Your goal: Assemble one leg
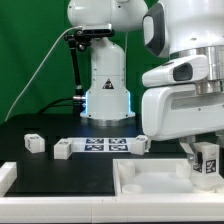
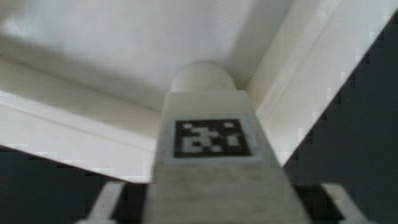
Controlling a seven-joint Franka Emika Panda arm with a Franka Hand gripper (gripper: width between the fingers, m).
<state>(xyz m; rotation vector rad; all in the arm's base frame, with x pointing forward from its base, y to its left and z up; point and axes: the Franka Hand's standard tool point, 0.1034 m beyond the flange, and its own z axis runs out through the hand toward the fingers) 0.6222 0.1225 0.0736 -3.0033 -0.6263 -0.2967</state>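
green backdrop [image 1: 30,40] behind, black table [image 1: 60,125] below, and the arm's white base [image 1: 105,85] standing at the back. from my console the gripper [image 1: 205,170] sits low at the exterior view's right, its fingers pinching the leg [image 1: 207,158] between them, tag face toward the camera. right under the fingers is the white tabletop piece [image 1: 150,182]; i cannot tell whether the leg touches it. well away from the fingers, toward the exterior view's left, the marker board [image 1: 105,145] lies flat on the table, with three loose legs near it: one [image 1: 140,143] just beside its nearer end, one [image 1: 64,150] at its far end, one [image 1: 35,143] farther off.

in the wrist view the leg [image 2: 210,140] runs out from between the fingers [image 2: 111,205], tag up, its square end over a round corner post of the tabletop piece [image 2: 107,60]. the picture is soft, so contact at the tip is unclear.
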